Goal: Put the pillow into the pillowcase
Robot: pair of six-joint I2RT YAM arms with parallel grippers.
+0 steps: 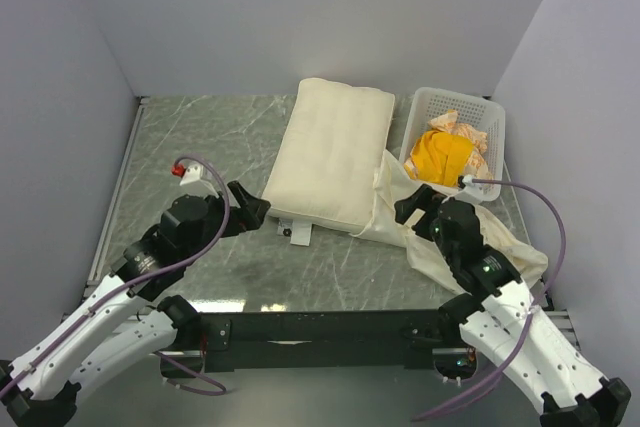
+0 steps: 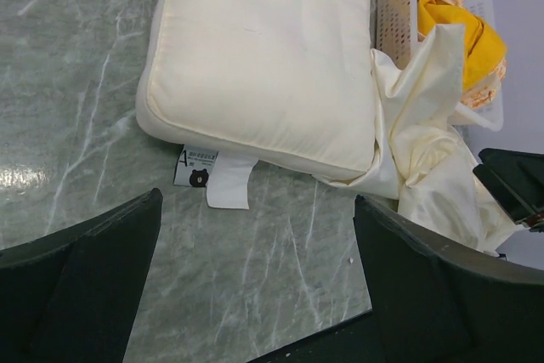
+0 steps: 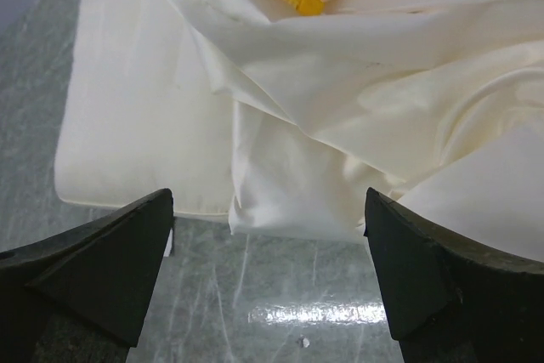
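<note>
The plump cream pillow (image 1: 332, 155) lies flat at mid-table, its white tags (image 2: 214, 174) at the near edge. The limp, wrinkled pillowcase (image 1: 455, 232) is crumpled against the pillow's right side and trails toward the table's right front. My left gripper (image 1: 250, 210) hovers open just left of the pillow's near corner, nothing between its fingers; in the left wrist view the pillow (image 2: 263, 57) is ahead of it. My right gripper (image 1: 417, 205) stands open over the pillowcase (image 3: 340, 125), with the pillow (image 3: 136, 116) to its left, gripping nothing.
A white slotted basket (image 1: 483, 113) at the back right holds an orange-yellow cloth (image 1: 440, 155) and some patterned fabric. Grey walls close the table on three sides. The marble tabletop (image 1: 200, 137) stretches left of the pillow.
</note>
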